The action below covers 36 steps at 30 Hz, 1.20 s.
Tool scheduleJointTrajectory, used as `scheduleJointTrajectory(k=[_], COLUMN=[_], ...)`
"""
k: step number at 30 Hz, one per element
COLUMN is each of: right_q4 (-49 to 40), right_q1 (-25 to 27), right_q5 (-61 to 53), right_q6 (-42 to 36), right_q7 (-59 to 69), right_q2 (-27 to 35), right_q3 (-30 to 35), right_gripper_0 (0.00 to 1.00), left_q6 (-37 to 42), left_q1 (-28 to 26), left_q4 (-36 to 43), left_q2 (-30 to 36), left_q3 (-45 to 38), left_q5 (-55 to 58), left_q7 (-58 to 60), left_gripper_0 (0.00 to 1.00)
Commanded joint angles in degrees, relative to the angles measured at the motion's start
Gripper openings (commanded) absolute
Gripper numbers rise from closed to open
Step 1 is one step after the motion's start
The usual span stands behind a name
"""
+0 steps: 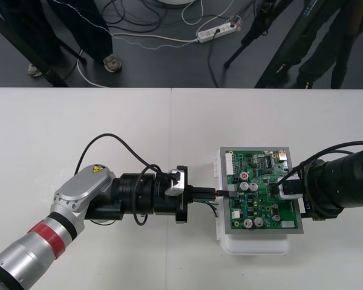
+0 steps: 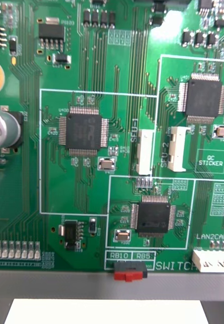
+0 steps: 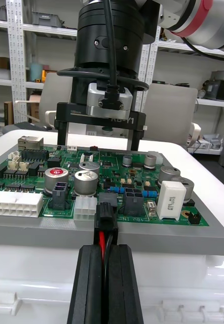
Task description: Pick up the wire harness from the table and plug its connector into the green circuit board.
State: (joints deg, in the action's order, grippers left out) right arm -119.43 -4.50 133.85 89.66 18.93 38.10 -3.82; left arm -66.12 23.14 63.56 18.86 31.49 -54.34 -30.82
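Observation:
The green circuit board (image 1: pixel 260 187) lies on its white base (image 1: pixel 254 244) at the table's right centre. My left gripper (image 1: pixel 215 194) reaches in level from the left and is shut on the harness at the board's left edge. In the left wrist view its fingers (image 3: pixel 86 283) clamp red and black wires (image 3: pixel 103 242), and the small black plug (image 3: pixel 106 216) sits against a black connector on the board's (image 3: pixel 132 177) rim; I cannot tell if it is seated. My right gripper (image 3: pixel 99 147) hangs over the board's right edge, open, with its fingers wide apart. In the right wrist view the board (image 2: pixel 91 76) is very close.
Tall capacitors (image 3: pixel 85 182) and a white multi-pin connector (image 3: pixel 13 203) stand on the board beside the plug. Bare table (image 1: pixel 109 121) spreads to the left of the board and behind it. Cables and a power strip (image 1: pixel 216 31) lie on the dark floor beyond the far edge.

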Motion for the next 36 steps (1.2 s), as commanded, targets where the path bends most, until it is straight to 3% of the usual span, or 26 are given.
scheduleJointTrajectory(k=[1, 36], right_q4=[-1.77, -1.77], right_q1=[-1.38, -1.38], right_q5=[0.53, 0.8], right_q6=[0.34, 0.34], right_q7=[1.2, 1.11], right_q2=[-0.66, -0.66], right_q3=[-0.83, -0.75], right_gripper_0=[1.0, 1.0], left_q6=[1.34, 1.78], left_q1=[1.64, 3.84], left_q4=[0.51, 0.51], left_q2=[-1.81, -2.52], left_q3=[1.73, 2.44], left_q5=[-0.77, 1.16], left_q7=[-2.49, -3.46], left_gripper_0=[0.0, 0.0])
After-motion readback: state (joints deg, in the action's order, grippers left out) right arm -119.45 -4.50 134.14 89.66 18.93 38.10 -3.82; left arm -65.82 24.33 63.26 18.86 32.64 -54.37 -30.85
